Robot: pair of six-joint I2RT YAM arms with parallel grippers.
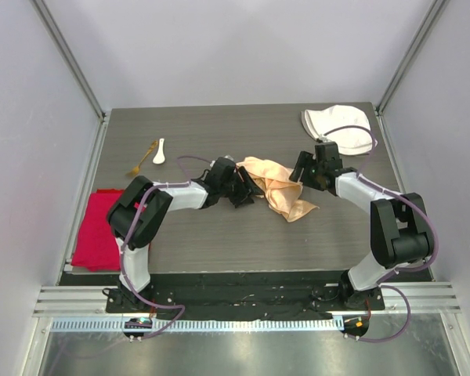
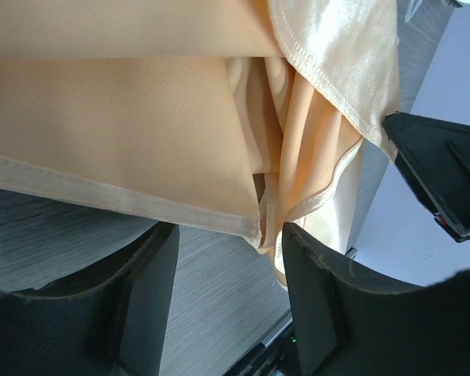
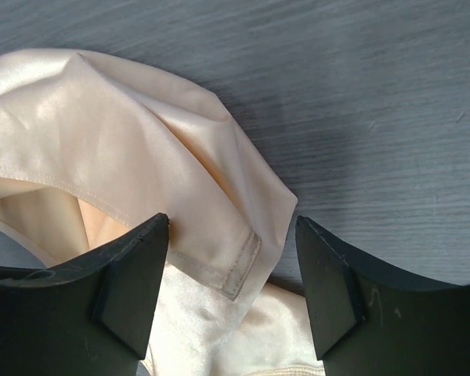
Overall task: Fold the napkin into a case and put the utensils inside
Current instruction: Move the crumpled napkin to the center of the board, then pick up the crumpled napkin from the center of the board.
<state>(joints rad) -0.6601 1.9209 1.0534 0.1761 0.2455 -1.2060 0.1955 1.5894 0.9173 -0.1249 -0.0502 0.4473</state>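
- A dark wood-grain table point(image 1: 219, 243) is seen from above, with two robot arms reaching in from its near edge toward the middle.
- The napkin point(image 1: 276, 186), a thin peach-orange cloth with a slight sheen, lies crumpled and loosely bunched near the centre of the table, between the two grippers. It is not folded into any neat shape.
- The left gripper point(image 1: 246, 190) sits low at the napkin's left side. In its wrist view, its two black fingers point(image 2: 141, 290) stand apart. Bare table shows in the gap, and a hemmed corner of the cloth reaches just to their tips (nothing is pinched between them).
- The right gripper point(image 1: 302, 168) sits at the napkin's right side. Its wrist view shows its jaws spread wide on either side of a rounded fold with a stitched hem. The fold lies in the gap, close against one finger and clear of the other, so it is not clamped.
- The small white spoon point(image 1: 159, 150) and the thin gold fork point(image 1: 142, 160) lie close together toward the far left of the table, well apart from the napkin.
- A bright red cloth point(image 1: 98, 231) lies flat at the near-left edge, beside the left arm.
- A folded white cloth rests at the far right corner, just beyond the right gripper.
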